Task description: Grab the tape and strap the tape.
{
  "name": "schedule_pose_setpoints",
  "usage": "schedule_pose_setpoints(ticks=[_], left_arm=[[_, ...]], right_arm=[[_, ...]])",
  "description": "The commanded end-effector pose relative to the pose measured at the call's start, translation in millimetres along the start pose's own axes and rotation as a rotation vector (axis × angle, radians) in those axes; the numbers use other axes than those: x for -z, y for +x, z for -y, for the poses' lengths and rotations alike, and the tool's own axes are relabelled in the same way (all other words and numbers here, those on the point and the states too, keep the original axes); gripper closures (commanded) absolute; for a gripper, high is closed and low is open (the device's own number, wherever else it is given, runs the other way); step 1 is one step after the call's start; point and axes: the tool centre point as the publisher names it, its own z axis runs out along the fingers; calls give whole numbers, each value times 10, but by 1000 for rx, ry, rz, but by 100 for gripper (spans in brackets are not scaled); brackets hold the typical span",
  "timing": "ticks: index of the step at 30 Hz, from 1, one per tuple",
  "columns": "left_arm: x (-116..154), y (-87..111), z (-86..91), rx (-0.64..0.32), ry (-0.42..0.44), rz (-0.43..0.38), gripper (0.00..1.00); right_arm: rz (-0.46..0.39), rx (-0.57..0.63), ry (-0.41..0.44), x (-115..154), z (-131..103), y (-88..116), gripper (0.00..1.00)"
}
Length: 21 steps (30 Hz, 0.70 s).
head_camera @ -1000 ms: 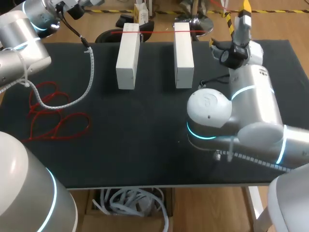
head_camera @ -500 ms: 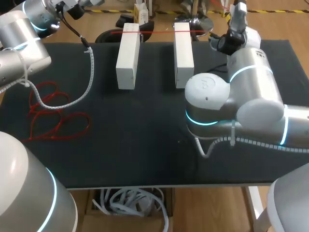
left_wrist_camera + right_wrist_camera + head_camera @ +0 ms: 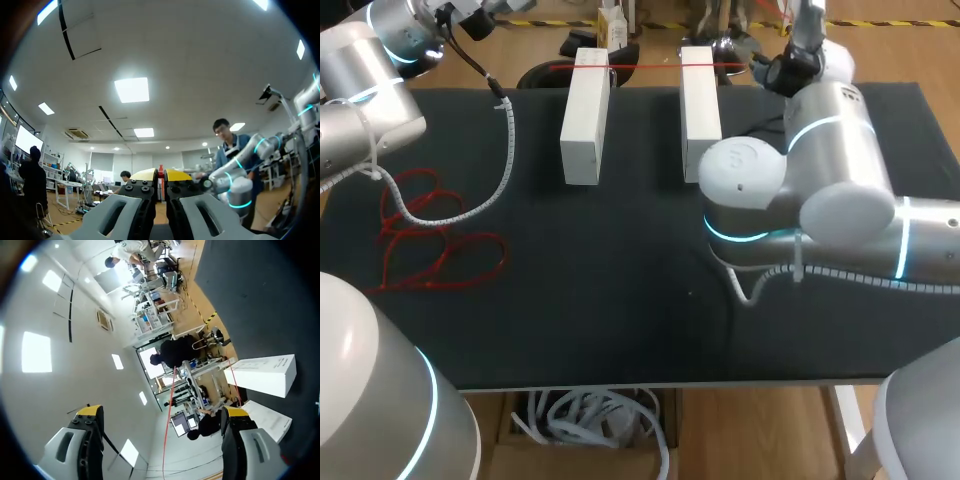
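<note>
tape point(image 3: 167, 440), a thin red line, runs between the right pincer's point(image 3: 162, 411) wide-open fingers, left of the white boxes in the wrist view. left pincer point(image 3: 160, 175) is closed, a red sliver nipped between its tips. grabbing stage, i judge; next, the right pincer must close squarely on the line.

The silver-white, round-jointed left arm point(image 3: 365, 90) and right arm point(image 3: 840, 160) carry glowing cyan rings point(image 3: 735, 237) and white spiral-wrapped cables point(image 3: 507, 150). The left gripper point(image 3: 161, 175) and right gripper point(image 3: 162, 411) have pale grey fingers point(image 3: 67, 452), with black screw-studded blocks point(image 3: 135, 192) behind bright yellow tips point(image 3: 235, 411).
</note>
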Motion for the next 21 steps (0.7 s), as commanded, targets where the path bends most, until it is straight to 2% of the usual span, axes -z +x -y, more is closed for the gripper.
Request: schedule_pose_setpoints(ticks=[1, 3, 4, 5, 6, 9, 21], left_arm=[[0, 1, -5, -1, 1, 0, 100], [0, 1, -5, -1, 1, 0, 100], [0, 1, -5, -1, 1, 0, 100], [0, 1, -5, -1, 1, 0, 100], [0, 1, -5, -1, 1, 0, 100], [0, 1, -5, -1, 1, 0, 100], [0, 1, -5, -1, 1, 0, 100]], right_arm=[[-6, -3, -2, -78, 50, 26, 0], [-8, -7, 0, -79, 60, 36, 0], [-8, -8, 1, -78, 62, 38, 4], [-9, -10, 1, -76, 67, 41, 23], [-8, -11, 2, -73, 70, 43, 35], [-8, -15, 3, -56, 82, 51, 52], [-23, -20, 11, -41, 140, 87, 51]])
